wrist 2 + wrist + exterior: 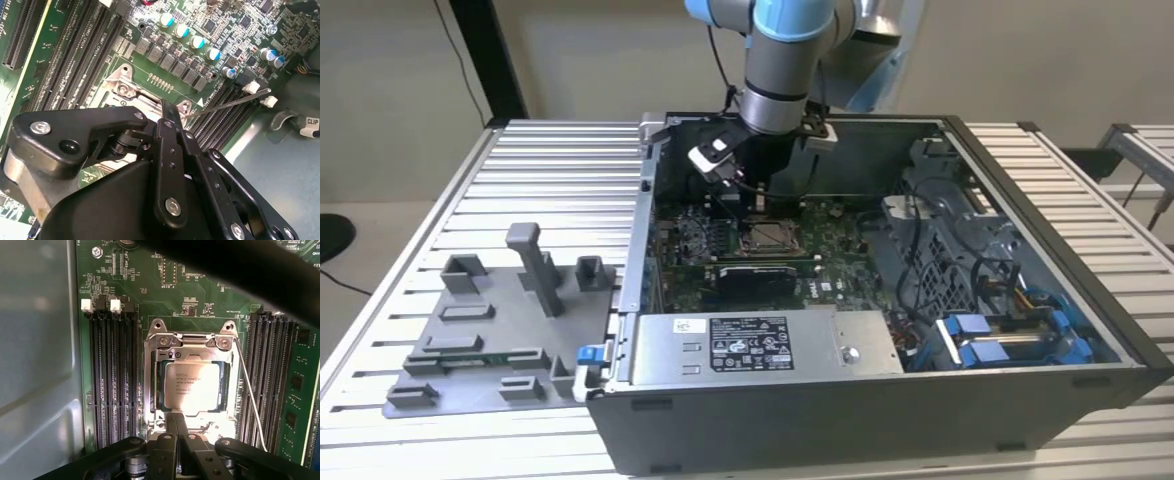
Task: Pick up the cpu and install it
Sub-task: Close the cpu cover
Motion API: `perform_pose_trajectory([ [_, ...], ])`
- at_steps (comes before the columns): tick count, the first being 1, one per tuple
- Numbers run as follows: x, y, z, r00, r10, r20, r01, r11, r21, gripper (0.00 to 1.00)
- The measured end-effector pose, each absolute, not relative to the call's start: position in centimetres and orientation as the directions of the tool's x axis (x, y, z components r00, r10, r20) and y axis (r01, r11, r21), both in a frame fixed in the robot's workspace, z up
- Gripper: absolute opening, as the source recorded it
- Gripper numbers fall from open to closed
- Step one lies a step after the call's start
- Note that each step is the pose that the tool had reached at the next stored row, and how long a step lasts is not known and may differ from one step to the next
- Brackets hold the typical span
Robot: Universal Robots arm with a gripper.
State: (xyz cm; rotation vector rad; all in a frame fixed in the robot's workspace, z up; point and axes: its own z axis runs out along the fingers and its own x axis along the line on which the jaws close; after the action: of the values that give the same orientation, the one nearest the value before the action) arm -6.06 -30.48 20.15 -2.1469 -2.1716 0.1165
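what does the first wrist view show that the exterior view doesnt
First wrist view: the cpu with its silvery top lying in the socket, a thin wire lever beside it, the gripper shut at the cpu's edge. Exterior view: the arm reaching into the open computer case, grey fixture blocks on the slatted table. Both: the green motherboard and socket.

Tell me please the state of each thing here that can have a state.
cpu: lying flat in the socket, top up.
socket lever: unlatched, standing away from the socket.
gripper: shut, fingertips by the cpu's edge.
memory slots: empty but for one green memory module.
computer case: side open.
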Motion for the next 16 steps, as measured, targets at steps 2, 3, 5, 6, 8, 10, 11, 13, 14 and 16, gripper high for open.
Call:
perform_pose_trajectory([
  [2,-6.1,-30.5,20.2,-0.011,1.0,0.008,0.993,0.012,-0.114,0.0],
  [3,-6.1,-30.5,20.3,-0.011,1.0,0.009,0.993,0.012,-0.114,0.0],
  [5,-6.2,-30.5,20.8,-0.011,1.0,0.008,0.993,0.012,-0.114,0.0],
  [6,-6.2,-30.5,21.1,-0.011,1.0,0.008,0.993,0.012,-0.114,0.0],
  [8,-6.2,-30.5,21.7,-0.011,1.0,0.008,0.993,0.012,-0.114,0.0],
  [10,-6.3,-30.5,22.5,-0.011,1.0,0.008,0.993,0.012,-0.114,0.0],
  [11,-6.3,-30.5,22.8,-0.011,1.0,0.008,0.993,0.012,-0.114,0.0],
  [13,-6.4,-30.5,23.5,-0.011,1.0,0.008,0.993,0.012,-0.114,0.0],
  [14,-6.4,-30.5,23.7,-0.011,1.0,0.008,0.993,0.012,-0.114,0.0],
  [16,-6.6,-30.5,24.0,-0.011,1.0,0.008,0.993,0.012,-0.114,0.0],
])
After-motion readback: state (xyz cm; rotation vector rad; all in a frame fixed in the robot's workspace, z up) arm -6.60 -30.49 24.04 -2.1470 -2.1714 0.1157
